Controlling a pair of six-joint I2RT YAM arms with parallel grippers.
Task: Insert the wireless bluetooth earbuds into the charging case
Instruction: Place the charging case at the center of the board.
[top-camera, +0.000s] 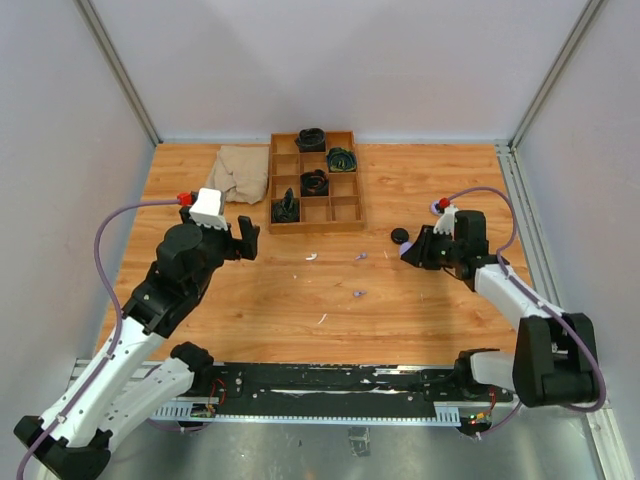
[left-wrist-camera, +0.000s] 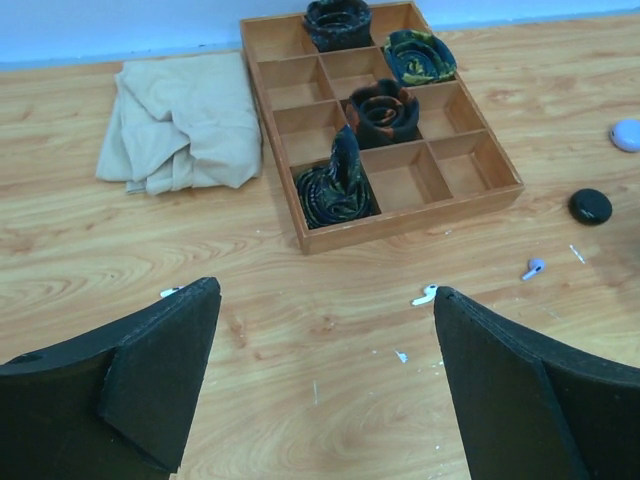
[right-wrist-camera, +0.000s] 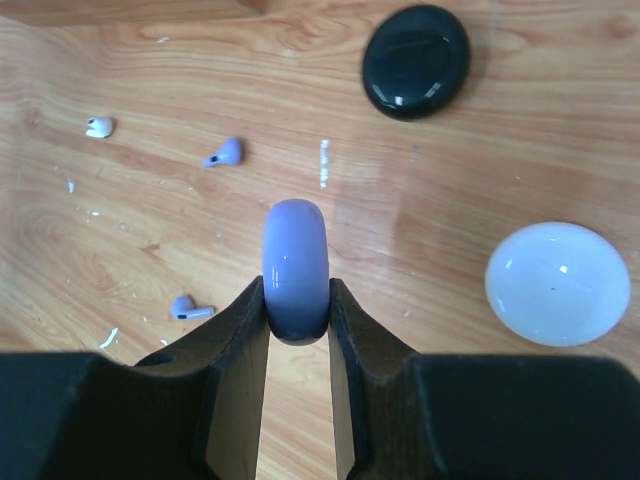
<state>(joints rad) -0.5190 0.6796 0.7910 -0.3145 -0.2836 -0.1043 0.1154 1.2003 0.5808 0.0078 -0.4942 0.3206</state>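
Observation:
My right gripper (right-wrist-camera: 296, 290) is shut on a lilac charging case (right-wrist-camera: 295, 250), which stands on edge and closed between the jaws just above the table. Two lilac earbuds (right-wrist-camera: 225, 153) (right-wrist-camera: 185, 307) and a white earbud (right-wrist-camera: 98, 127) lie on the wood to its left. From above, the right gripper (top-camera: 411, 252) is at the right of the table, with loose earbuds (top-camera: 361, 256) (top-camera: 358, 294) in the middle. My left gripper (left-wrist-camera: 325, 292) hangs open over bare wood with nothing between its fingers. A white earbud (left-wrist-camera: 425, 295) lies by its right fingertip, and a lilac earbud (left-wrist-camera: 533, 268) lies farther right.
A black round puck (right-wrist-camera: 415, 60) and a pale round puck (right-wrist-camera: 557, 283) lie near the right gripper. A wooden divided tray (top-camera: 350, 213) holding dark coiled items stands at the back centre. A beige cloth (top-camera: 237, 173) lies to its left. Small white scraps dot the wood.

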